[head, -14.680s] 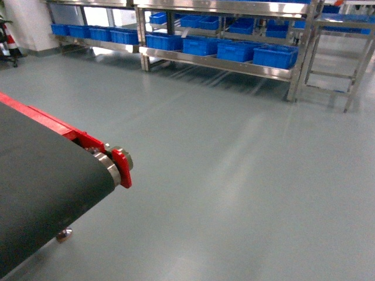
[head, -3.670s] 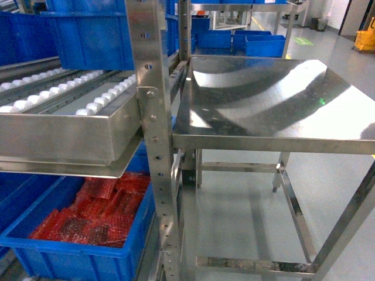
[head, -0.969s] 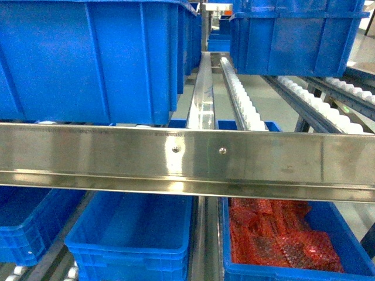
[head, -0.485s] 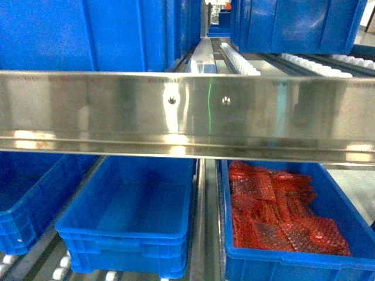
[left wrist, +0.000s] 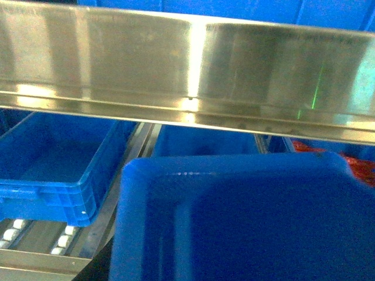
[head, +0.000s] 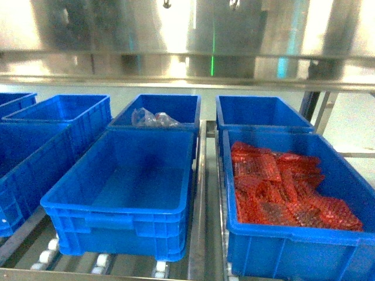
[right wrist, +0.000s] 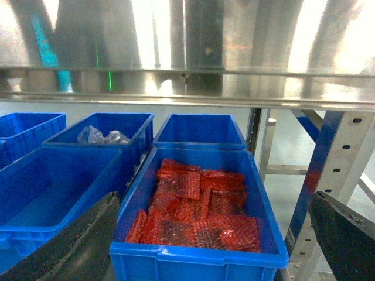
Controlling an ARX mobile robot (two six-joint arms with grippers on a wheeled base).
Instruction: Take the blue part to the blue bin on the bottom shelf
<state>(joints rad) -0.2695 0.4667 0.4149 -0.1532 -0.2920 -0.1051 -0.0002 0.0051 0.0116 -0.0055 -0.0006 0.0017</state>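
Note:
The blue part (left wrist: 252, 222) fills the lower part of the left wrist view, close to the camera and hiding the left gripper's fingers; it hangs in front of the steel rail, so the gripper is shut on it. On the bottom shelf (head: 102, 260), the blue bin (head: 135, 187) stands empty left of centre in the head view, and at the left of the right wrist view (right wrist: 53, 187). My right gripper (right wrist: 211, 246) is open, its dark fingers (right wrist: 76, 240) spread wide in front of the crate of red packets (right wrist: 199, 205). Neither gripper shows in the head view.
The steel rail of the shelf above (head: 187, 35) runs low across the top. The red-packet crate (head: 281, 193) stands right of the blue bin, other blue crates (head: 35, 158) to its left. Behind it, another crate holds a clear bag (head: 153, 119). A perforated upright (right wrist: 328, 175) stands at right.
The head view has dropped below the steel rail. The rail now sits at the top of the frame and the bottom shelf's crates show in full, closer.

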